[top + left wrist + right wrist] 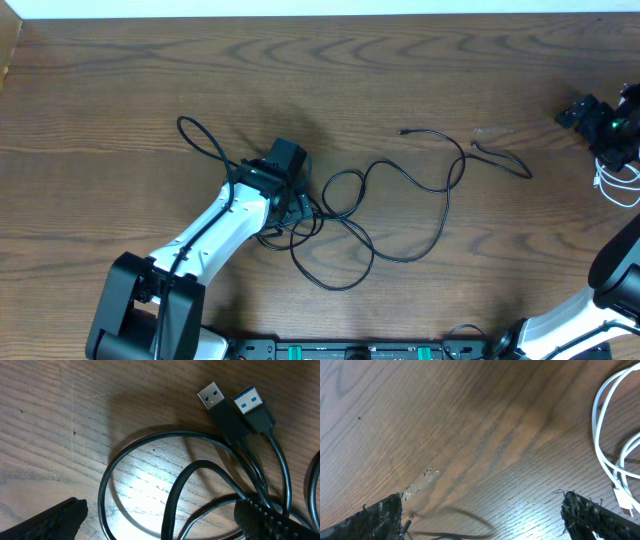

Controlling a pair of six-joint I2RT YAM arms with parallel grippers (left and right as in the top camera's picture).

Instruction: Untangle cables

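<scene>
Roughly, the job looks partly done, and that is a judgement from how things lie. The white cable [612,187] sits by itself at the right edge of the table [120,70], well apart from the rest. The main heap of black cables [345,215] left of centre is not yet undone: its loops cross one another several times, with one strand running out to the far right and ending in a small plug.

The left gripper [285,165] hangs over the left part of that heap with its jaws spread wide and pinching nothing. In the left wrist view, crossed loops lie between its fingers [47,522], and two USB plugs [231,402] rest side by side beyond them. The right gripper [600,125] is also spread wide and empty, over bare wood just beside the white cable.

The core of the knot is hidden under the left gripper from overhead, so how many cables make it up cannot be told. The white cable is cut off by the picture's right edge. In the right wrist view a dark thin line near the bottom is too blurred to name, and a pale smear [422,480] on the wood is unclear
</scene>
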